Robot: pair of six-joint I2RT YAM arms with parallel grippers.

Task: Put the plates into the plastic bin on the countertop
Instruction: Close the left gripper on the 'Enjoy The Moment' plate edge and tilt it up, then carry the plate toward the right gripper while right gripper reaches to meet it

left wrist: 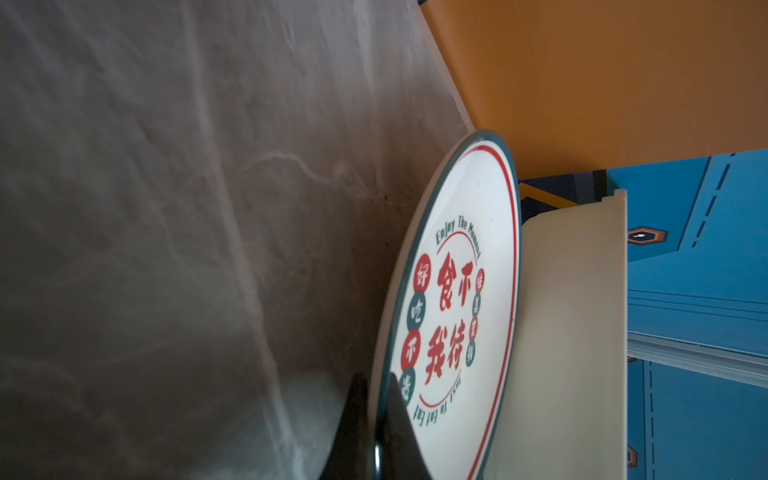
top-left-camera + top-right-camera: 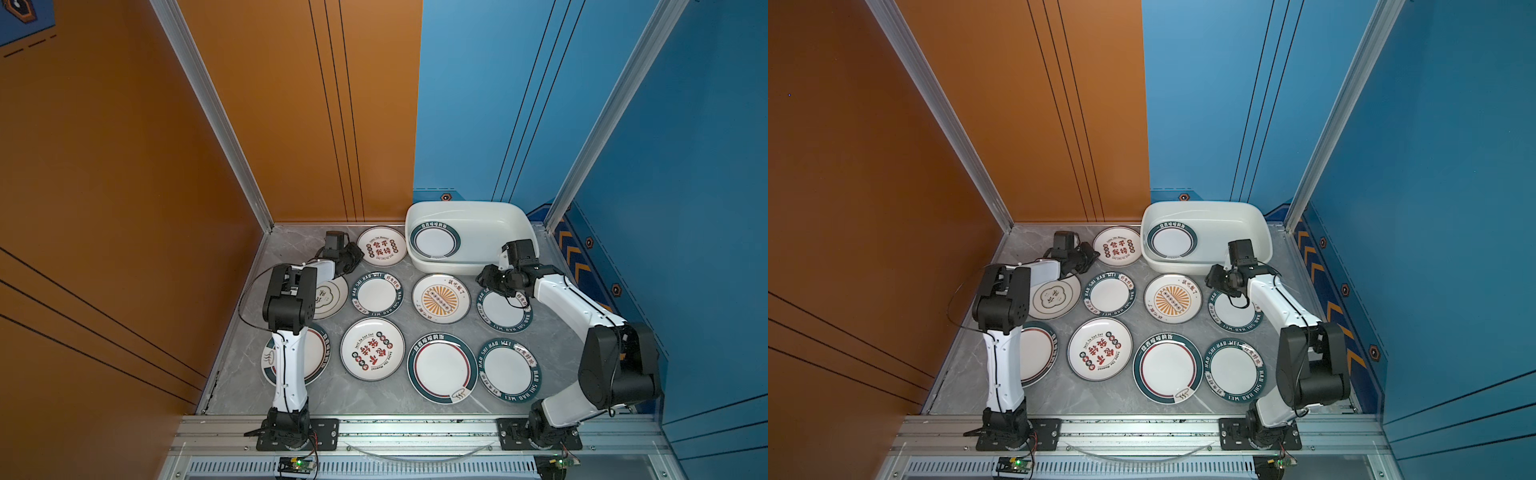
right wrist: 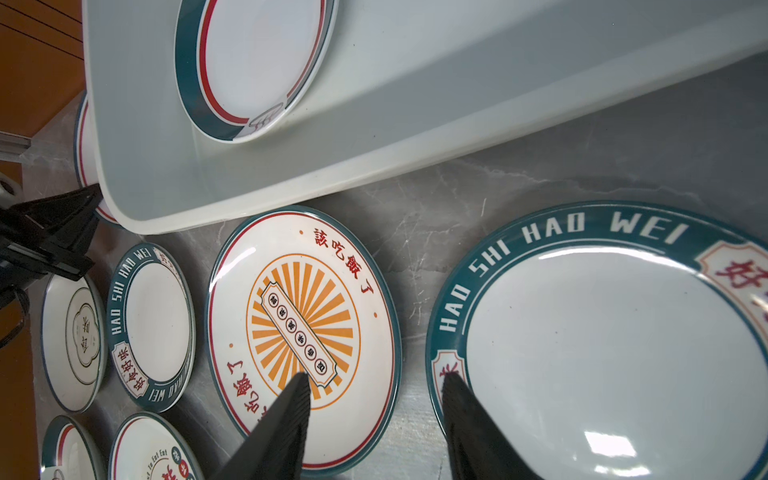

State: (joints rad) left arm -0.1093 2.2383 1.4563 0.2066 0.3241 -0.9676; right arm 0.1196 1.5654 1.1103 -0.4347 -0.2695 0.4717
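**Left end effector (image 1: 376, 399) clenched on the rim of the red-script plate (image 2: 381, 246); lift to the bin (image 2: 478, 216) not yet made.**

One finger sat under the rim and one over it. The bite looked shallow on slick glazed ceramic, so the lift should be slow and the plate held near level. It should clear the bin's rolled rim and go down beside the plate inside (image 2: 435, 241), not drop. The red-script plate lay at the desk's (image 2: 332, 399) back left, just beside the bin's outer wall. The right end effector (image 3: 376, 378) was released and empty above the gap between the sunburst plate (image 3: 305, 332) and a green-rim plate (image 3: 602, 353); best kept clear of the bin. The bin was smooth white plastic with sloped walls and rounded corners. The desk was flat, grey and marble-veined.
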